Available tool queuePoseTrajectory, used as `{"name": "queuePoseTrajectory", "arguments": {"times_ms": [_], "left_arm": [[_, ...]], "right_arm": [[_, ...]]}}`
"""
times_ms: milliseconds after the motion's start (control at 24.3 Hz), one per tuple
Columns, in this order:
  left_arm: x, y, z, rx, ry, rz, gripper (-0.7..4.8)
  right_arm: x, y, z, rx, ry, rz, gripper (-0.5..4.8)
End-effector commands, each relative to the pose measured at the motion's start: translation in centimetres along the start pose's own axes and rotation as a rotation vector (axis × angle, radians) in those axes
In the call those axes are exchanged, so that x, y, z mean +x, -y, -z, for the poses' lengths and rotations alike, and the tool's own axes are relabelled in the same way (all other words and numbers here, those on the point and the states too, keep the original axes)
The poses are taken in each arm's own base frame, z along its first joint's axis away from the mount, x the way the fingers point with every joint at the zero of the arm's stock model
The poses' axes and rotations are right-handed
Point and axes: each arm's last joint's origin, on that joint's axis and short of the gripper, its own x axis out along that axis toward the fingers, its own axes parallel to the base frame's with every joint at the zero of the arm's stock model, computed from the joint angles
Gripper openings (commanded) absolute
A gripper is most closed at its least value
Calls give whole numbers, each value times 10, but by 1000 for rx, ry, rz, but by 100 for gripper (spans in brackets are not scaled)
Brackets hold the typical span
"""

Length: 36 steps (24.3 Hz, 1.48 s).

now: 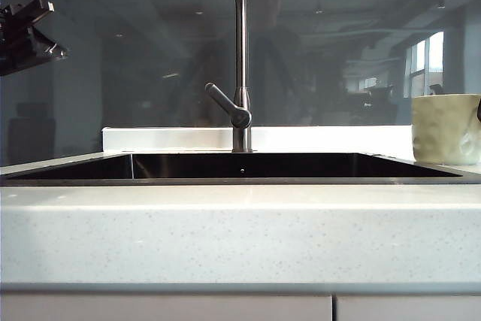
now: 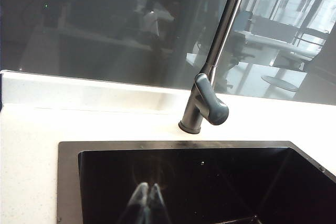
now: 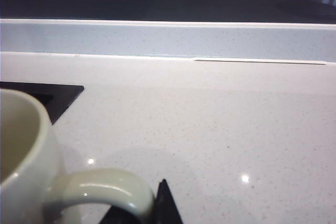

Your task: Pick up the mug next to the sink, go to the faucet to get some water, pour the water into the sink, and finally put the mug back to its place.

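The cream mug [image 1: 445, 129] stands upright on the countertop to the right of the sink [image 1: 240, 167]. In the right wrist view the mug [image 3: 23, 150] is close up, and my right gripper [image 3: 143, 208] has one dark finger inside the loop handle [image 3: 105, 184] and the other pressed against its outer side, shut on it. My left gripper [image 2: 148, 188] hangs shut and empty over the dark basin [image 2: 210, 187], left of the faucet [image 2: 202, 103]. In the exterior view the left gripper [image 1: 30, 31] sits high at the far left. No water runs from the faucet [image 1: 240, 58].
The faucet's side lever [image 1: 228, 104] angles out to the left. A pale speckled countertop [image 1: 240, 231] surrounds the sink, with a low white ledge [image 1: 323, 139] and a dark glass wall behind. Bare countertop [image 3: 220, 129] stretches beyond the mug.
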Motion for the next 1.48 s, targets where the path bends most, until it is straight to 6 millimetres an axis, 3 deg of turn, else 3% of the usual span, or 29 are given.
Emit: {"name": "queuePoseTrajectory", "arguments": {"times_ms": [41, 247, 412, 494, 577, 742, 1071, 1318, 1483], "left_arm": [[1, 1, -3, 6, 17, 9, -6], [1, 1, -3, 7, 17, 9, -6], [2, 0, -4, 20, 23, -2, -6], [5, -1, -5, 47, 22, -2, -6], [16, -7, -2, 59, 6, 1, -6], [53, -23, 6, 45, -28, 91, -6], [131, -48, 33, -13, -37, 233, -6], [170, -56, 51, -40, -39, 277, -6], [207, -62, 64, -28, -11, 321, -6]], "right_arm": [[0, 0, -6, -10, 47, 4, 14], [-1, 1, -19, 41, 168, 1, -1], [6, -12, -42, 102, 223, -55, -2], [13, -24, -55, 120, 211, -99, -2], [25, -49, -74, 130, 189, -180, -2], [52, -102, -110, 144, 126, -351, -2], [85, -183, -169, 98, 57, -440, -2], [102, -217, -196, 100, 77, -440, -2], [112, -237, -216, 103, 107, -471, -2]]}}
